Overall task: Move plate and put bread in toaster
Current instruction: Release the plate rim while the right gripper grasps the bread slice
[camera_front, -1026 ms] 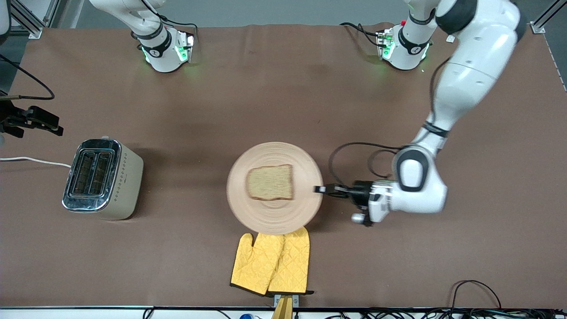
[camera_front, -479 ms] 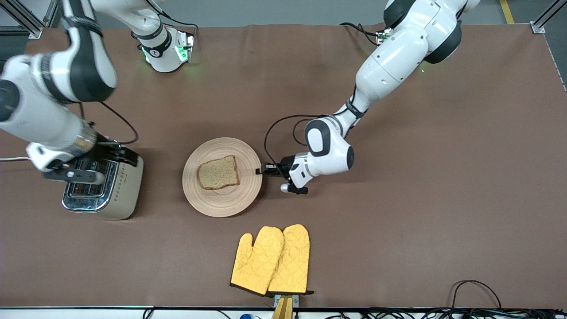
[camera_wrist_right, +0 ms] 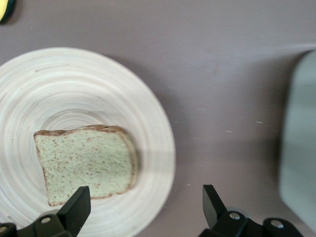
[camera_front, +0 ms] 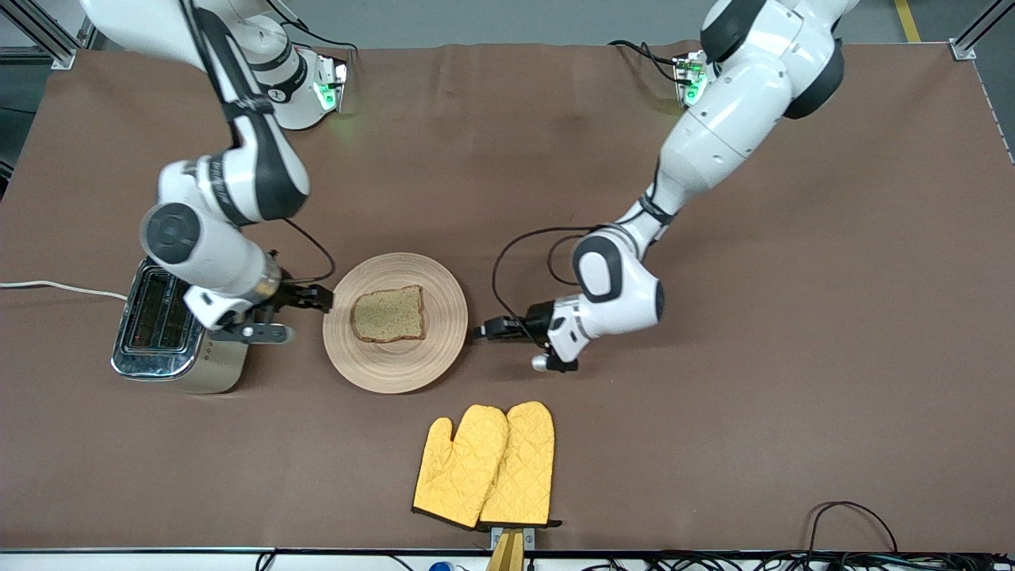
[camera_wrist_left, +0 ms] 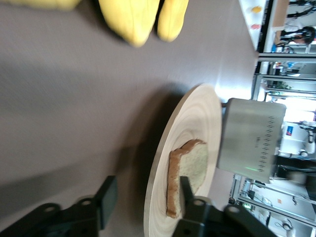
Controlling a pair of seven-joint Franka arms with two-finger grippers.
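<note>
With the plate [camera_front: 395, 322] set down beside the toaster [camera_front: 176, 331] at mid-table, the plate-moving step reads as done and the bread pickup as the step in hand.

Item 1, wooden plate: round, pale, ring-grooved, flat on the brown tablecloth [camera_front: 507, 159]. The toaster stands at its 9 o'clock in the front view, near but apart.

Item 2, bread [camera_front: 388, 314]: one brown wholegrain slice, lying flat just off the plate's centre toward the toaster. Untouched by either gripper.

Item 3, toaster: cream body, chrome top, two slots facing up, partly covered in the front view by the right arm. A white cord [camera_front: 55, 287] runs off from it toward the table edge.

Item 4, right gripper [camera_front: 321, 300]: over the gap between toaster and plate rim, fingers spread wide, holding nothing. Its wrist view shows the slice off to the left, by the left fingertip.

Item 5, left gripper [camera_front: 482, 331]: low at the plate's 3 o'clock, just clear of the rim, fingers parted, holding nothing.

Item 6, yellow oven mitts [camera_front: 485, 466]: a pair at the plate's 5 o'clock, nearer the front camera, well apart from it.

Next move, as judged: the right gripper needs to travel over the slice, descend, and pinch it by an edge, since a flat slice offers little to grasp. Tipping it upright would then suit the slots.
</note>
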